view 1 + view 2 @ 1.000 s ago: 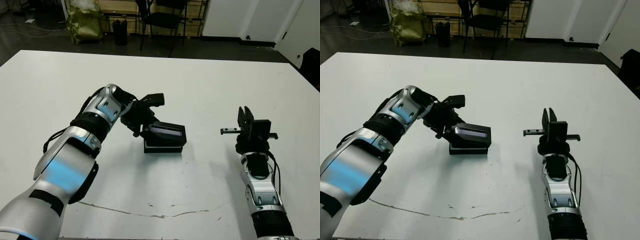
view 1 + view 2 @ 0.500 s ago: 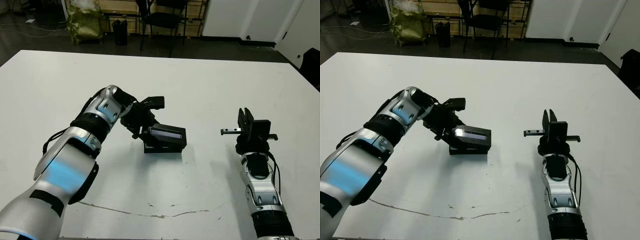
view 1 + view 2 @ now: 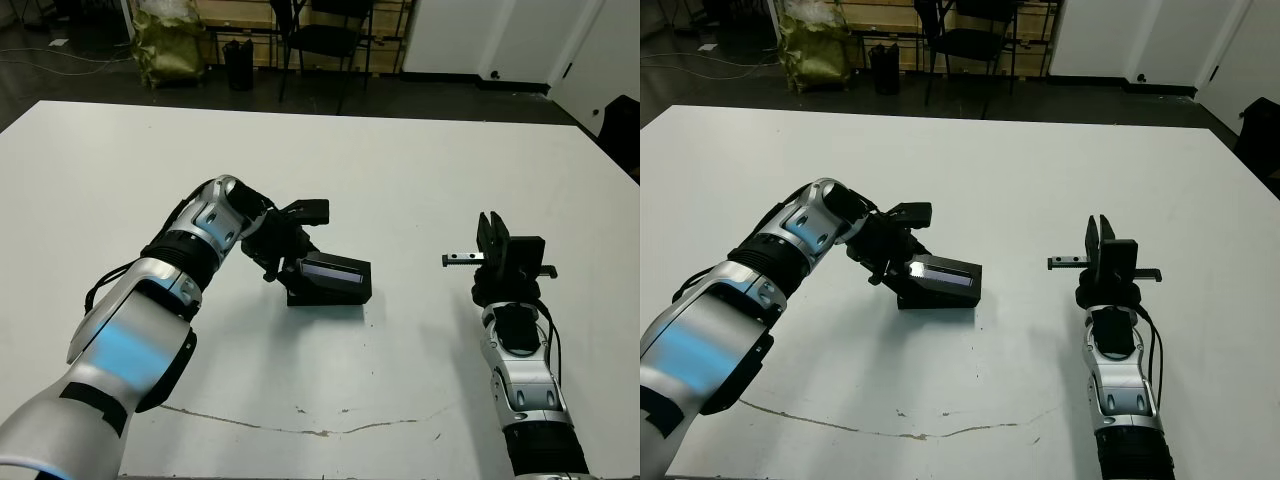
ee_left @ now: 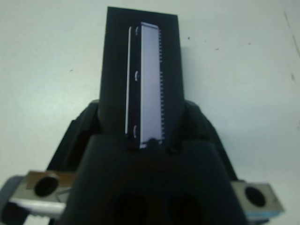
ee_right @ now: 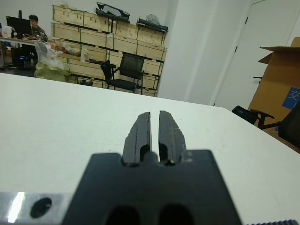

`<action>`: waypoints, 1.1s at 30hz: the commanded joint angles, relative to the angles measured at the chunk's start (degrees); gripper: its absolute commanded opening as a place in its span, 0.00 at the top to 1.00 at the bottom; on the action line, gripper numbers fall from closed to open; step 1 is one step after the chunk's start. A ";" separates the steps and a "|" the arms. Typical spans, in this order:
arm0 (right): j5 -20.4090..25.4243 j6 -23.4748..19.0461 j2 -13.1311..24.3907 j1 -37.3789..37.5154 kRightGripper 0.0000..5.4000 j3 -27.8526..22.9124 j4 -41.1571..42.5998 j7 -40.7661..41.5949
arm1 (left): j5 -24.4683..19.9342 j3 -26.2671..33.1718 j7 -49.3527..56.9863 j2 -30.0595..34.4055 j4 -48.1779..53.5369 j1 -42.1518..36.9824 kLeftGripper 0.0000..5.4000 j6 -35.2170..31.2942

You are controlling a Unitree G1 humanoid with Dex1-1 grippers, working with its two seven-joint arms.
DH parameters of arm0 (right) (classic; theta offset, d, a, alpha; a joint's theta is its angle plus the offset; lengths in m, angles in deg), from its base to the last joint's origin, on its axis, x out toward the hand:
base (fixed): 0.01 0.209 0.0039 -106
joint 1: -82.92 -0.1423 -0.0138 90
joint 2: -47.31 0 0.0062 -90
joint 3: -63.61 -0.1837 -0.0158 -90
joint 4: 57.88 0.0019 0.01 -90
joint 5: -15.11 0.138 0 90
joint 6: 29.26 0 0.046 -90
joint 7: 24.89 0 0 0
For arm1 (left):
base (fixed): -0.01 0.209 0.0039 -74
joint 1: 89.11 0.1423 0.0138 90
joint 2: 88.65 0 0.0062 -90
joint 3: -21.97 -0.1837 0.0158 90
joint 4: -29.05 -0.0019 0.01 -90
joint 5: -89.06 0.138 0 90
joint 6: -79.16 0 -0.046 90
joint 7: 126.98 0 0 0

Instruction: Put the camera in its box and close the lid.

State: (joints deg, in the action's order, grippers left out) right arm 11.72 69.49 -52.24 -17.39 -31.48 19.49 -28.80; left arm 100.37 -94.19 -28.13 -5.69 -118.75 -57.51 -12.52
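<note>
Lid [image 3: 331, 272] sits on top of the box [image 3: 325, 297] near the middle of the white table [image 3: 400, 170], its pale glossy stripe catching the light and its left end tipped up a touch! Left gripper [image 3: 297, 238] is right at that end, one finger above, and its fingers are pinching the lid. Over on the right, well apart, the right gripper [image 5: 150, 132] points forward, about level, fingers together and holding nothing.
</note>
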 commanded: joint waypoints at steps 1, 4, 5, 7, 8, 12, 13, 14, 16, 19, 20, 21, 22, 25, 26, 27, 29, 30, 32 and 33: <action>0.09 -0.24 0.13 0.68 1.00 -0.31 -0.76 -0.10 | 1.68 -0.87 0.36 1.69 -0.16 1.74 0.50 1.96; 0.50 -1.14 0.11 0.63 1.00 -0.48 -0.66 0.06 | 1.68 -0.84 0.25 1.90 -0.38 1.88 0.50 1.74; 0.40 -1.25 0.19 0.57 1.00 -0.46 -0.80 0.02 | 1.73 -0.84 0.40 2.04 -0.35 2.03 0.50 1.75; 0.71 -0.81 0.12 0.52 1.00 -0.54 -1.06 0.22 | 1.52 -0.58 0.49 2.25 -0.36 2.36 0.50 1.67; 0.93 -0.68 0.06 0.52 1.00 -0.59 -1.06 0.36 | 1.40 -0.43 0.59 2.35 -0.35 2.52 0.50 1.48; 0.69 0.46 0.31 0.67 1.00 -0.32 -0.89 0.68 | 1.15 0.03 0.72 2.88 -0.47 3.34 0.50 2.95; 0.76 0.08 0.19 0.75 1.00 -0.36 -0.48 0.64 | 0.89 0.35 0.84 3.00 -0.57 3.67 0.50 3.30; 0.78 -0.52 0.06 0.81 1.00 -0.40 -0.06 0.51 | 0.65 0.65 0.86 3.07 -0.73 3.94 0.50 3.39; 0.76 -1.20 -0.16 0.72 1.00 -0.52 0.07 0.11 | 0.29 1.25 1.31 3.25 -0.98 4.45 0.50 2.35; 0.97 -1.45 -0.26 0.85 1.00 -0.48 0.89 0.28 | 1.29 0.94 3.35 3.98 -0.22 5.53 0.50 2.50; 1.09 -0.86 -0.17 0.83 1.00 -0.51 0.70 0.49 | 1.37 0.96 3.86 4.15 -0.11 5.92 0.50 2.98; 1.14 -0.80 -0.03 0.74 1.00 -0.55 0.47 0.65 | 1.12 1.24 4.09 4.19 -0.37 6.22 0.50 2.74; 1.13 -0.92 0.12 0.66 1.00 -0.56 0.35 0.75 | 0.71 1.63 4.10 4.22 -0.68 6.48 0.50 2.60; 1.13 -2.48 -0.03 0.80 1.00 -0.46 1.63 0.59 | 0.44 2.20 5.09 4.48 -0.86 7.19 0.50 1.39; 1.10 -2.92 -0.15 0.92 1.00 -0.38 2.35 0.53 | 0.29 2.41 5.21 4.60 -0.89 7.36 0.50 0.43; 1.07 -3.21 -0.21 1.02 1.00 -0.30 2.92 0.53 | 0.23 2.46 5.28 4.76 -0.77 7.53 0.50 0.37; 1.31 -3.01 -0.24 1.21 1.00 -0.22 3.60 0.90 | 0.14 2.56 5.37 5.00 -0.61 7.94 0.50 0.36; 1.13 -3.31 -0.17 1.35 1.00 -0.08 4.13 0.93 | 0.19 2.54 5.57 5.10 -0.65 8.21 0.50 0.94; 0.94 -3.31 -0.07 1.33 1.00 -0.10 3.81 0.84 | 0.28 2.57 6.20 5.28 -0.44 8.81 0.50 2.11; 0.79 -3.33 -0.03 1.33 1.00 -0.09 3.69 0.75 | 0.11 2.78 6.52 5.32 -0.37 9.08 0.50 2.04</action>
State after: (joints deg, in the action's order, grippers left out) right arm 12.42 67.38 -52.32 -16.90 -31.41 23.79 -28.14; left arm 98.08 -90.58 -23.96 -2.50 -117.66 -51.60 -9.81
